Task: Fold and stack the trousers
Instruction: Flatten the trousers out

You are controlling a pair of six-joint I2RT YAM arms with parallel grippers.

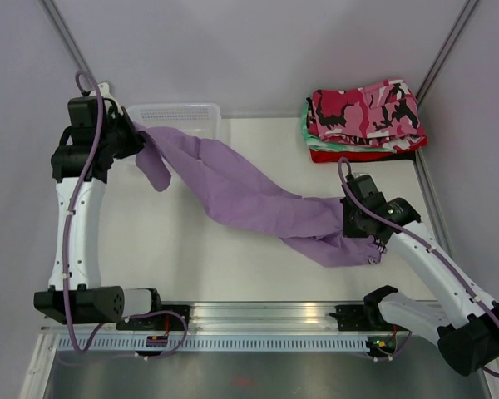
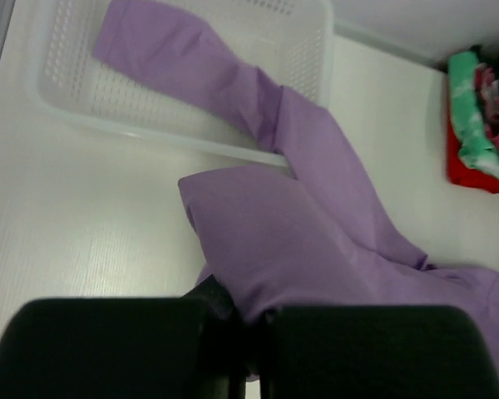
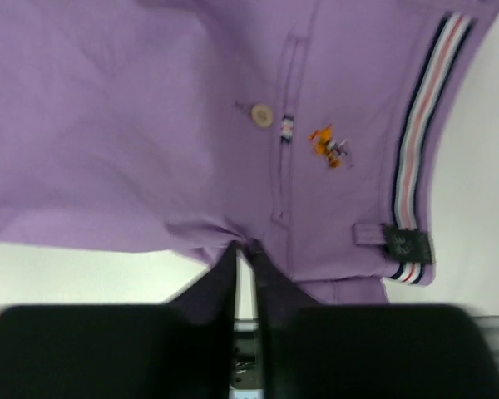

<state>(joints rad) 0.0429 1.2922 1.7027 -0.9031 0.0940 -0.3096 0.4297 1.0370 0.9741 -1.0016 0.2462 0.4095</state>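
Spanning the surface (image 1: 191,258), lilac trousers (image 1: 249,199) sag between my left gripper (image 1: 138,140), jaws clamped on a leg, and right gripper (image 1: 355,226), opening at the waistband. Light, limp cloth, I judge: grip edges.

I read this as a robotics lab test cell, not a home. My left arm (image 1: 76,224) and right arm (image 1: 437,259) are bolted to an aluminium rail (image 1: 266,312) at the edge of a white tabletop (image 1: 191,266), boxed in by plain grey panels (image 1: 258,50) on metal struts (image 1: 64,33). The only domestic things are a plastic basket (image 1: 183,110), a pile of folded clothes (image 1: 366,116) and the lilac trousers (image 1: 249,199).
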